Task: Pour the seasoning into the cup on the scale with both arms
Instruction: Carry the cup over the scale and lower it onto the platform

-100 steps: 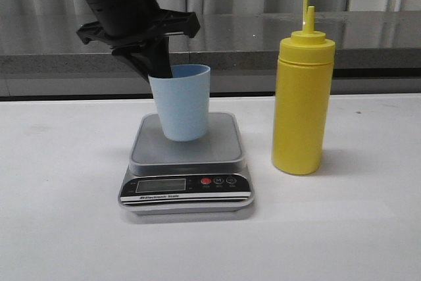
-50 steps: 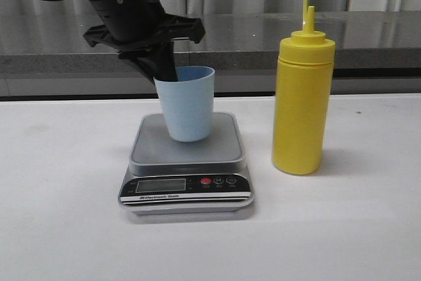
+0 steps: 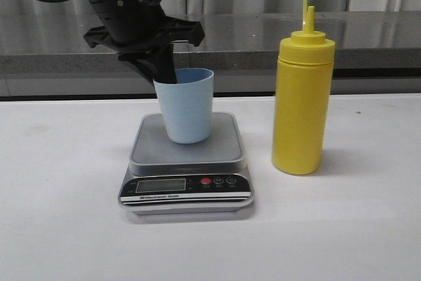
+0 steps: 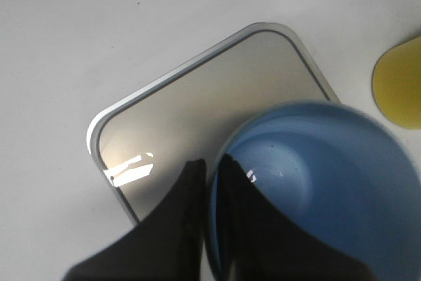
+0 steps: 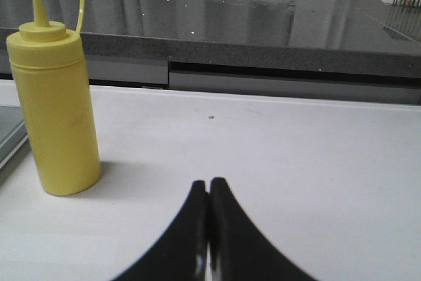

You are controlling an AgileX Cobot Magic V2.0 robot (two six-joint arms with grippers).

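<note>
Since a second ago the pale blue cup [image 3: 188, 104] has shifted slightly rightward over the platform and now sits more upright, with the left end effector [image 3: 161, 64] having moved along with it.

Nearest on the white worktop [image 3: 66, 215] is the digital kitchen scale [image 3: 186, 192], its black front panel with LCD and red button facing forward. The cup is on the scale's silver platform, toward the back; whether its base rests fully on it I cannot tell. The left end effector pinches the cup's rim, one finger [image 4: 250, 228] inside the cup and the other outside, as the left wrist view shows. To the right of the scale, apart from it, the yellow squeeze bottle [image 3: 301, 100] stands upright, its tethered cap on a thin stalk above the nozzle.

The right end effector [image 5: 209, 192] has its fingers pressed together, holding nothing, hovering over the worktop well apart from the bottle.

Farthest back runs a grey stone counter [image 3: 368, 31].
</note>
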